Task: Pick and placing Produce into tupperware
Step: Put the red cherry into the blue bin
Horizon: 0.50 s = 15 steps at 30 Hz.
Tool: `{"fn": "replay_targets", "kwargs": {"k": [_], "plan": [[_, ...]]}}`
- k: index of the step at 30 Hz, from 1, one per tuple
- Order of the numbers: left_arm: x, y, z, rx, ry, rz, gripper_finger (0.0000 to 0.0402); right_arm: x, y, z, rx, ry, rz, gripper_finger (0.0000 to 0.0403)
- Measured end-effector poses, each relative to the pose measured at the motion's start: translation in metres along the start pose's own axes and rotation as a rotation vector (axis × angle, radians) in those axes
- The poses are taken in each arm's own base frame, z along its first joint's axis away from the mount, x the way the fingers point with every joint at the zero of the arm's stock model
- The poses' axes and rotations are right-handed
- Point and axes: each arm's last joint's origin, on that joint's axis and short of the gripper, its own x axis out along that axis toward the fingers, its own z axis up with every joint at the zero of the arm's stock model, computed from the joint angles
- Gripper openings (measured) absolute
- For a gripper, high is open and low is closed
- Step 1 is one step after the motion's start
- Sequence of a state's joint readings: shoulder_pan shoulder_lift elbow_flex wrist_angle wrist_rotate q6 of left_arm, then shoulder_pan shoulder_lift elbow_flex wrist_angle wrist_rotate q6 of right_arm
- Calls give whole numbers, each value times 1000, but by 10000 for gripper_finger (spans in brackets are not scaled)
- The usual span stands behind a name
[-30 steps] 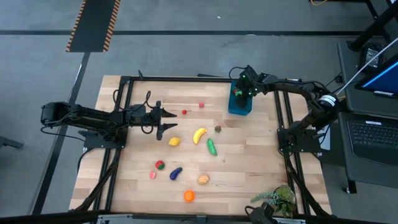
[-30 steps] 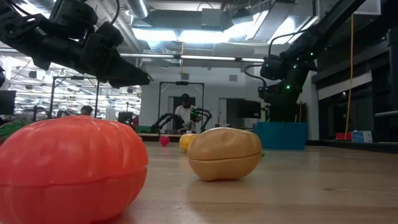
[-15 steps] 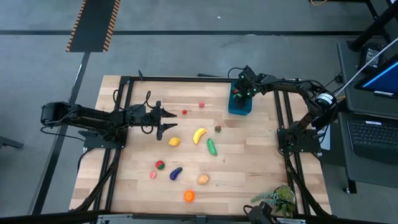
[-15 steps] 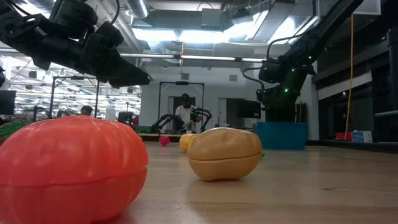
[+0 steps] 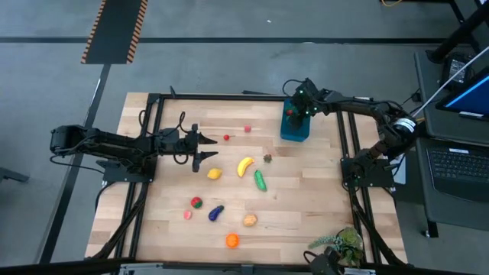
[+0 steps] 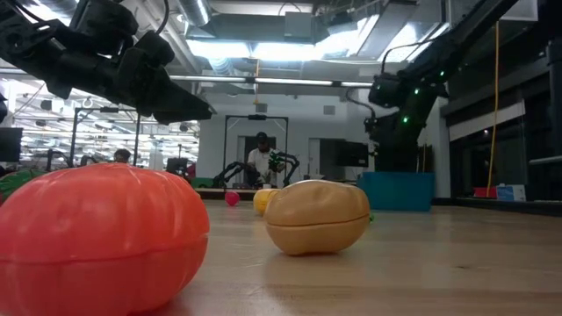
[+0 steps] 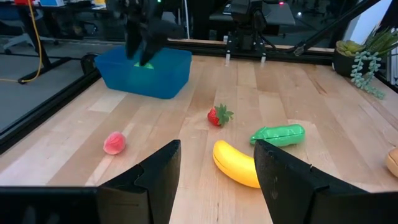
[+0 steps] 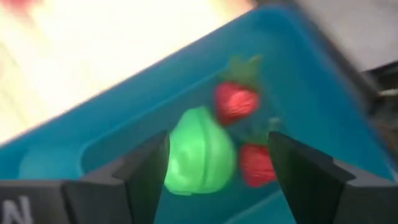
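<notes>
The blue tupperware point(image 5: 296, 127) stands at the table's far right. In it lie a green piece point(image 8: 199, 152) and two red strawberries point(image 8: 236, 101). My right gripper point(image 8: 217, 140) hangs open just above it, pointing steeply down, fingers on either side of the green piece without touching it. Loose produce lies mid-table: a yellow banana point(image 5: 244, 166), a green cucumber point(image 5: 260, 180), a strawberry point(image 7: 217, 116), a purple piece point(image 5: 216, 213) and an orange piece point(image 5: 231, 241). My left gripper point(image 5: 206, 150) waits open, nearly level, at the table's left.
More small pieces lie around: a yellow one point(image 5: 215, 173), a red one point(image 5: 196, 202), a tan one point(image 5: 250, 220), pink ones point(image 5: 247, 129). A leafy plant sprig point(image 5: 340, 246) sits at the near right corner. A black frame point(image 5: 153, 153) borders the table.
My right gripper has tipped a little over the tupperware while staying above it. The left arm has kept still, and the loose produce has not moved.
</notes>
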State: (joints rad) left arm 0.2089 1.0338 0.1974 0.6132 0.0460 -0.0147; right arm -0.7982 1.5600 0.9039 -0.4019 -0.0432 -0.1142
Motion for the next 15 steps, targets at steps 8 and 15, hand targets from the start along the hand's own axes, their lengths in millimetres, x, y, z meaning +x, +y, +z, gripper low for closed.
{"fn": "replay_targets", "kwargs": {"k": [8,15], "plan": [[0,0,0,-1,0,0,196,-66,10,0,22,-221,-5,272],[0,0,0,-1,0,0,196,-103,45,-46,0,-459,105,273]]}}
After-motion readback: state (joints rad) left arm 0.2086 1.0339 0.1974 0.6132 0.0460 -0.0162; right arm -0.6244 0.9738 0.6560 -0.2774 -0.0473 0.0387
